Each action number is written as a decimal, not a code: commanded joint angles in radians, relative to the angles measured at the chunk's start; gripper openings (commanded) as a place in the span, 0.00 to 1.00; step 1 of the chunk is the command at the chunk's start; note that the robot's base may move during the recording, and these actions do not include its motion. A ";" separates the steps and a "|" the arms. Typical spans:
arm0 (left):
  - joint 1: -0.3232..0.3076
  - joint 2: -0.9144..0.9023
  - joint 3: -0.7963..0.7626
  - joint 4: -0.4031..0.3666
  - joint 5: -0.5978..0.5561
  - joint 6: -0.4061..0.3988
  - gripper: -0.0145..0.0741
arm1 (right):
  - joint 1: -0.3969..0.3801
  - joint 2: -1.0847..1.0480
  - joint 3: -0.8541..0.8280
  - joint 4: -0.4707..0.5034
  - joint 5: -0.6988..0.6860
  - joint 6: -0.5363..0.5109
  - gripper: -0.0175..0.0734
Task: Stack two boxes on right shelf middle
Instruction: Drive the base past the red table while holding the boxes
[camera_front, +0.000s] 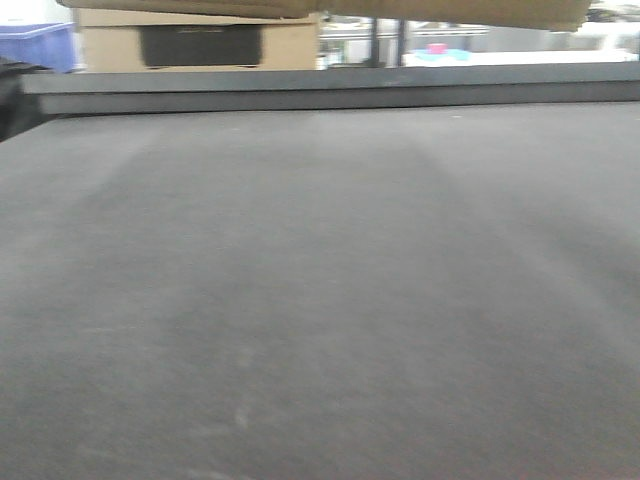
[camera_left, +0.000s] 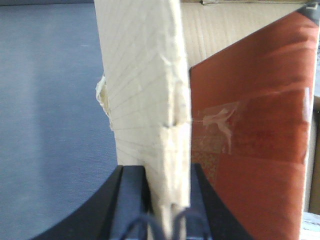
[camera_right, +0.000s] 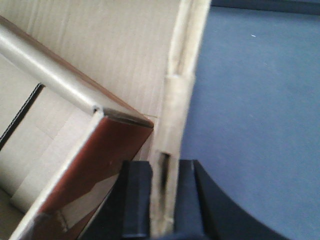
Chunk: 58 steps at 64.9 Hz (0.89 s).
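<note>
Both arms hold a box (camera_front: 330, 10) up between them. The left gripper (camera_left: 167, 185) is pinched tight on one cardboard wall, and the right gripper (camera_right: 162, 175) is clamped on the opposite wall. The carton hangs above the grey table (camera_front: 320, 300), with only its underside showing at the top of the front view. A second box (camera_front: 200, 45) sits far off to the left, beside a blue bin (camera_front: 35, 45). I'd call this the carry stage. The shelf isn't in sight, so the next move calls for turning right to find it, keeping both grips level so the box doesn't twist.
</note>
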 joint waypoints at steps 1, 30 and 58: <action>0.004 -0.019 -0.014 -0.018 -0.082 -0.002 0.04 | -0.008 -0.004 -0.007 -0.014 -0.014 -0.012 0.03; 0.004 -0.019 -0.014 -0.018 -0.082 -0.002 0.04 | -0.008 -0.004 -0.007 -0.014 -0.014 -0.012 0.03; 0.004 -0.019 -0.014 -0.018 -0.082 -0.002 0.04 | -0.008 -0.004 -0.007 -0.014 -0.014 -0.012 0.03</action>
